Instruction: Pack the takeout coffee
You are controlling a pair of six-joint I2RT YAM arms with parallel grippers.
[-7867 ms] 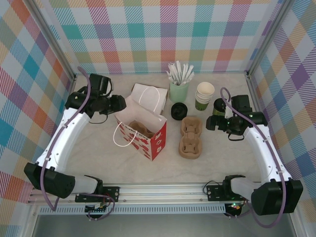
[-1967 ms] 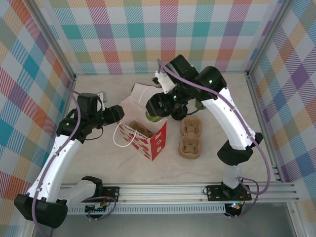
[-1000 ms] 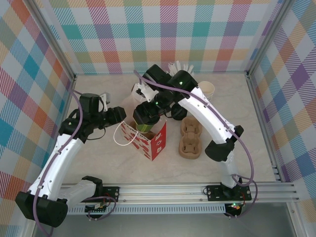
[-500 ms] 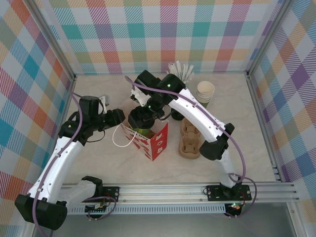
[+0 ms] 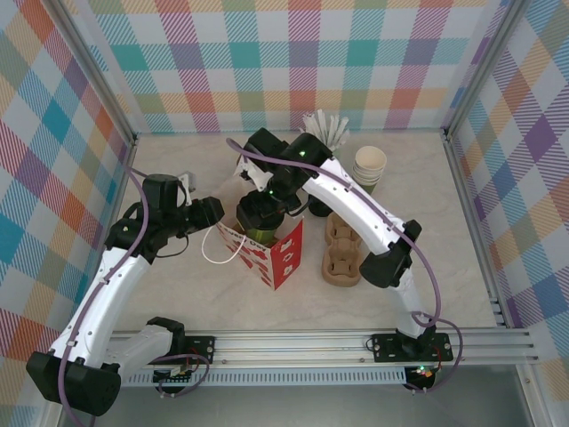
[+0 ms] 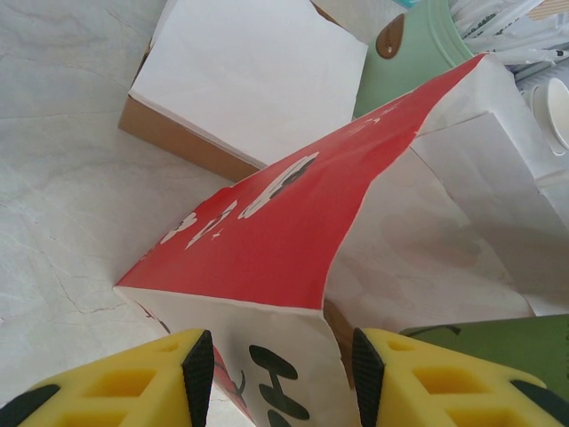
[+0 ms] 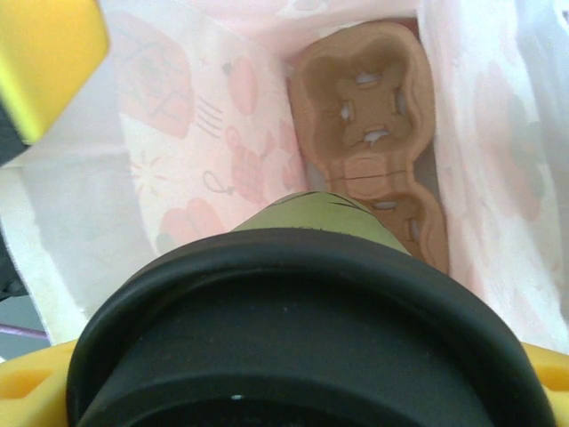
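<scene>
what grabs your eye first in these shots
The right gripper holds the takeout coffee, black lid up, at the open mouth of the red-and-white paper bag at mid-table. The left gripper pinches the bag's edge, and a brown pulp carrier lies inside it.

White arm links point(image 5: 98, 294), black joints point(image 5: 142, 233), purple cables point(image 5: 439, 289) (looped along each arm); yellow jaws.

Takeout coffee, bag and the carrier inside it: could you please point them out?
takeout coffee point(image 7: 302, 356), right wrist view, black lid
bag point(image 6: 267, 231), left wrist view, red panel
carrier point(image 7: 364, 107), right wrist view, upper well
</scene>
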